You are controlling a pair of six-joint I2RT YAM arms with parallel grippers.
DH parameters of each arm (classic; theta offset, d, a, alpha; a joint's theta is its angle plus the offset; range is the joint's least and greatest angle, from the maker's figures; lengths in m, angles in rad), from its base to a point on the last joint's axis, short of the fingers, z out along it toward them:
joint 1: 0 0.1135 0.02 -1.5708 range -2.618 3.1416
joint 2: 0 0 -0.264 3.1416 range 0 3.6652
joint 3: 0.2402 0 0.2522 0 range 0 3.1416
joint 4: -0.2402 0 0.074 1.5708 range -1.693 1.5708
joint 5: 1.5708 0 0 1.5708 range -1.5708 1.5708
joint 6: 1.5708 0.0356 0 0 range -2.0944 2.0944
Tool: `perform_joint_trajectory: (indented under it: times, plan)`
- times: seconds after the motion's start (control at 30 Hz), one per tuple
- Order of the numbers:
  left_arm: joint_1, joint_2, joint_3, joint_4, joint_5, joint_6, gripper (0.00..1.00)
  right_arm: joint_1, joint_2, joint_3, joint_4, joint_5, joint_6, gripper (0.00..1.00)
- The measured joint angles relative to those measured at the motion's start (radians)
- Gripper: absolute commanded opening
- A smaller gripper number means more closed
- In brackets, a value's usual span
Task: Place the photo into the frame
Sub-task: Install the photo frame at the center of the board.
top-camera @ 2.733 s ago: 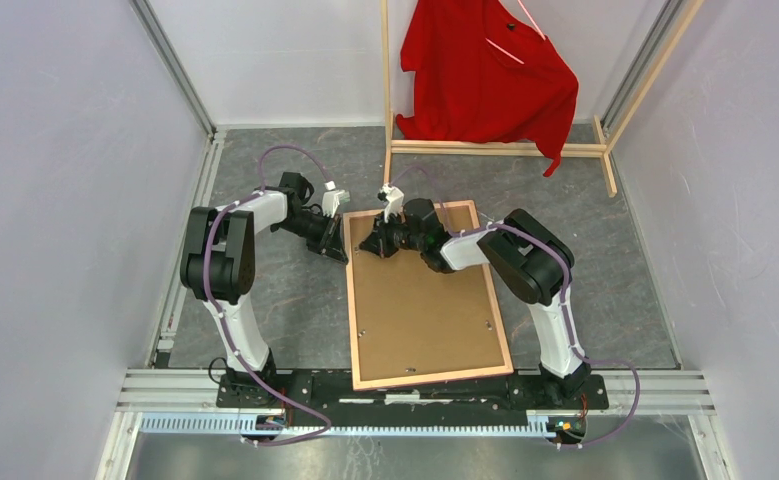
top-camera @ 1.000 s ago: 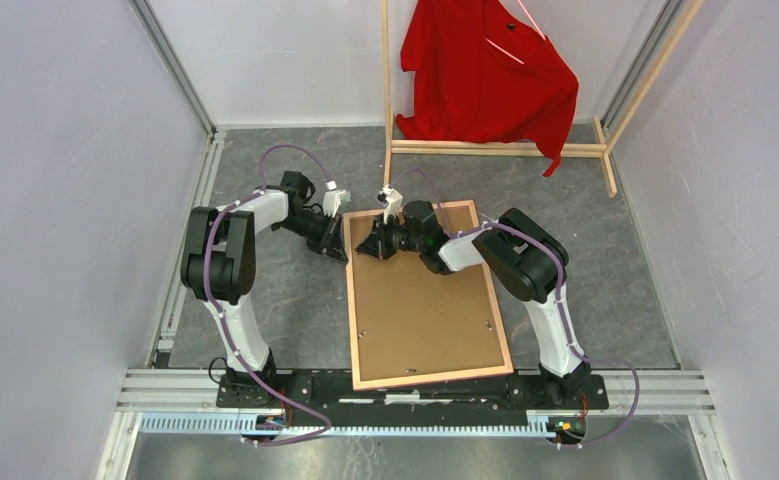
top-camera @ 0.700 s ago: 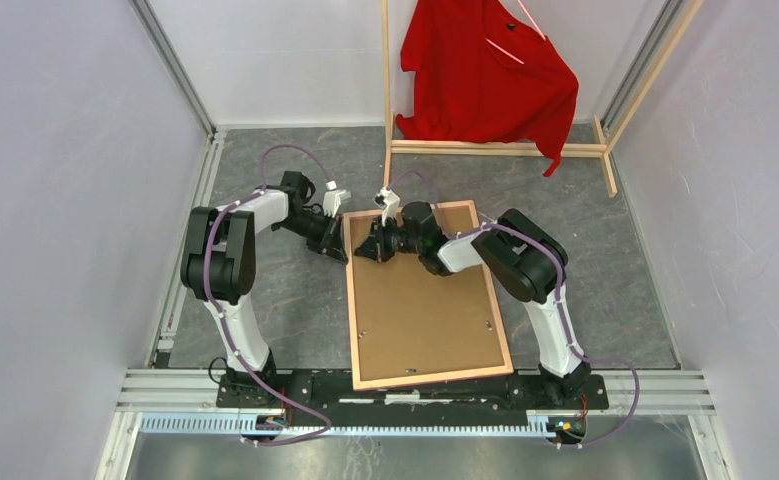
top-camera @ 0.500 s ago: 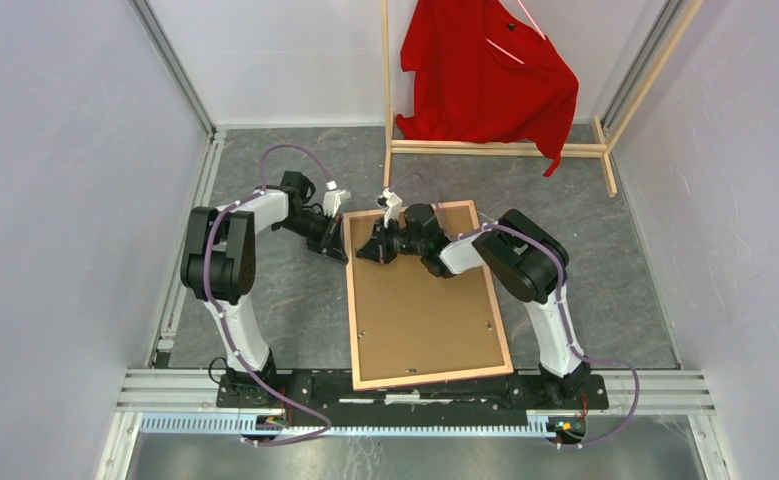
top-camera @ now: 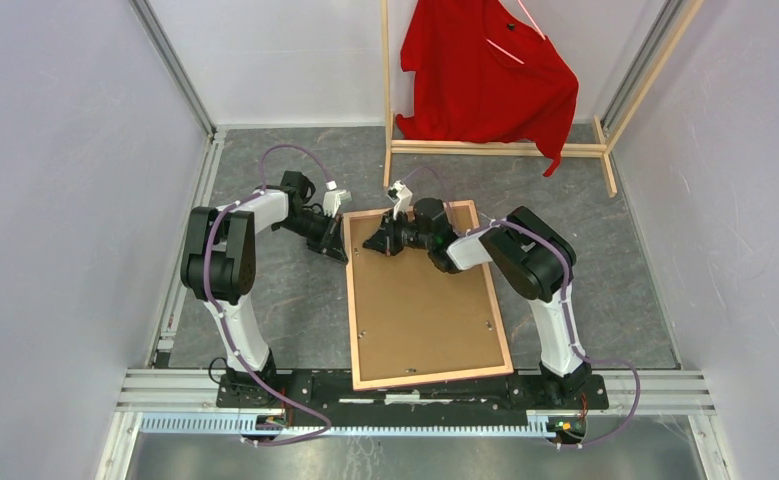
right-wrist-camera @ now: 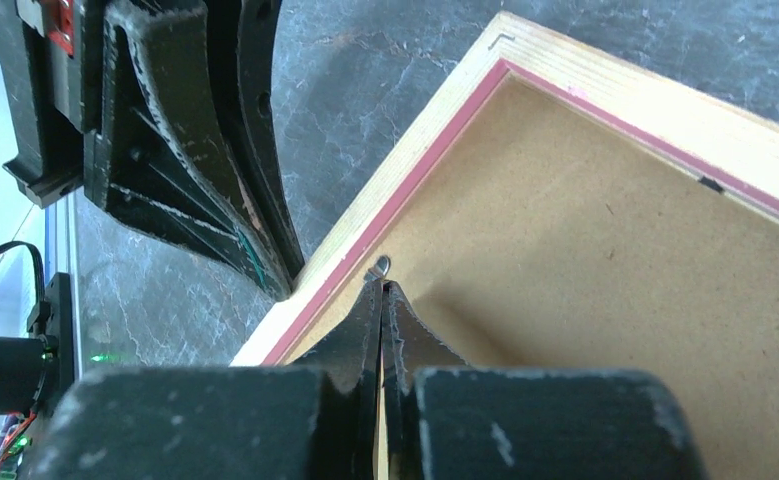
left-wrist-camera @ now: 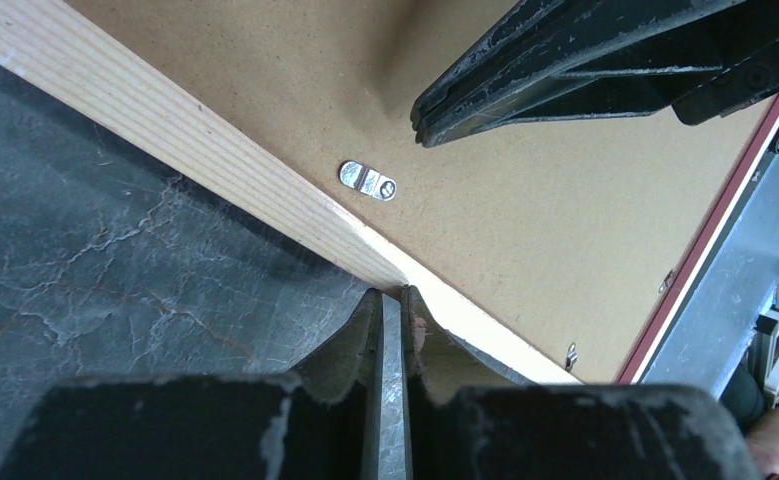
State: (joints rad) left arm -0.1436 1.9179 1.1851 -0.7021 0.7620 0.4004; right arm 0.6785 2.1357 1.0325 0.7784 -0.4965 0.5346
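Observation:
The frame [top-camera: 350, 300] lies face down on the grey table, light wood back up, with a pink inner rim [right-wrist-camera: 435, 155]. The brown backing board [top-camera: 425, 310] sits inside it. The photo is hidden. My left gripper [top-camera: 341, 252] is shut, its tips [left-wrist-camera: 392, 292] against the frame's outer left edge [left-wrist-camera: 215, 150] near the far left corner. My right gripper [top-camera: 375, 244] is shut, its tips [right-wrist-camera: 382, 285] on the backing board [right-wrist-camera: 585, 280] right at a small metal tab [right-wrist-camera: 378, 267] by the left rim. That tab [left-wrist-camera: 368, 181] shows in the left wrist view too.
A wooden clothes rack [top-camera: 495, 150] with a red shirt [top-camera: 485, 70] stands at the back, just beyond the frame's far edge. Pale walls close in both sides. A metal rail [top-camera: 415, 385] runs along the near edge by the arm bases.
My right gripper has shifted a little toward the far side over the board's far left corner, still shut. The left gripper and the frame have not moved.

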Motion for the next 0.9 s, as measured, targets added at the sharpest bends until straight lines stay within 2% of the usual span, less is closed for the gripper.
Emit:
perform_joint_trajectory:
  times: [0.9]
  plan:
    - [-0.001, 0.000, 0.001, 0.000, -0.001, 0.000, 0.12, 0.039, 0.046, 0.134, -0.175, 0.024, -0.075, 0.00]
